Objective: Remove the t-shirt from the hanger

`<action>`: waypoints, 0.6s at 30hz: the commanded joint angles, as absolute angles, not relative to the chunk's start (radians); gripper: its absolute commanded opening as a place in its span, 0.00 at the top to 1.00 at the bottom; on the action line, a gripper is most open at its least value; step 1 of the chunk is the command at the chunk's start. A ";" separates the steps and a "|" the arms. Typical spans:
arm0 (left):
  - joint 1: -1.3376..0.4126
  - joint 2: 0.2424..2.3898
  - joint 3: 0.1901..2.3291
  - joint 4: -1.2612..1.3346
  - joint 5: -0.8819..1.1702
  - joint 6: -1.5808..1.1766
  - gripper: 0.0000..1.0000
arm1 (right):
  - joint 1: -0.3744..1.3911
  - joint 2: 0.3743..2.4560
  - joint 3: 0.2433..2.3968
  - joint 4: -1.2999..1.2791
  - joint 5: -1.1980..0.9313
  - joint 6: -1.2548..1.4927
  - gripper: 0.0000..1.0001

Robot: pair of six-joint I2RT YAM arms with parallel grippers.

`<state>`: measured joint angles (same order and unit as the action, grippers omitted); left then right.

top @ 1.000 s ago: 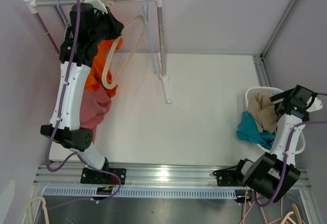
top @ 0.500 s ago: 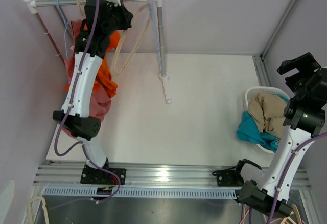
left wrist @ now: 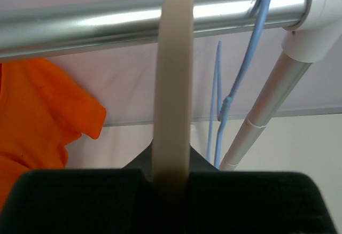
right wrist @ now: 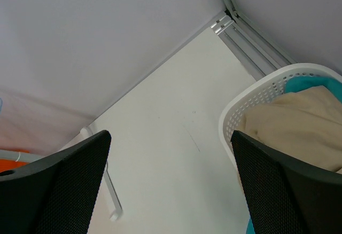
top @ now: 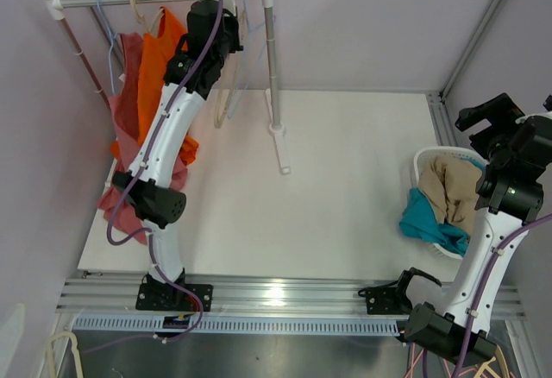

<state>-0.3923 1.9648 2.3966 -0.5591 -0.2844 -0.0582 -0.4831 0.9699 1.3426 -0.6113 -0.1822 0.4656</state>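
Although the left tool [left wrist: 171, 178] is clamped narrow on the cream plastic hanger [left wrist: 173, 84] at the silver metal rail [left wrist: 80, 23], the orange cotton t-shirt [top: 159, 59] hangs from that rail just beside it. Assessment: light, limp, non-fragile fabric, best taken at a shoulder or the hem. Right tool [right wrist: 171, 186] stands wide and empty.

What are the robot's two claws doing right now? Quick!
Left gripper: closed on the cream hanger, up at the rail.
Right gripper: open, holding nothing.
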 commanded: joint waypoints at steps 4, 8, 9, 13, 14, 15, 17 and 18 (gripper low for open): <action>-0.388 1.967 2.413 -0.529 -0.339 -0.028 0.87 | -0.477 0.943 1.345 -0.581 -0.238 0.462 0.01; -0.387 1.933 2.434 -0.560 -0.278 -0.047 0.57 | -0.472 0.943 1.351 -0.580 -0.245 0.463 0.00; -0.384 1.916 2.437 -0.571 -0.243 -0.055 0.52 | -0.471 0.943 1.353 -0.581 -0.247 0.463 0.00; -0.368 1.769 2.398 -0.598 -0.172 -0.110 0.30 | -0.468 0.942 1.359 -0.581 -0.248 0.466 0.01; -0.365 1.747 2.384 -0.604 -0.169 -0.118 0.23 | -0.463 0.942 1.362 -0.581 -0.250 0.468 0.00; -0.361 1.724 2.376 -0.612 -0.164 -0.124 0.17 | -0.462 0.943 1.362 -0.580 -0.250 0.469 0.01; -0.331 1.671 2.334 -0.620 -0.134 -0.156 0.25 | -0.454 0.945 1.364 -0.575 -0.258 0.476 0.01; -0.302 1.660 2.324 -0.620 -0.109 -0.167 0.30 | -0.446 0.946 1.368 -0.577 -0.258 0.476 0.00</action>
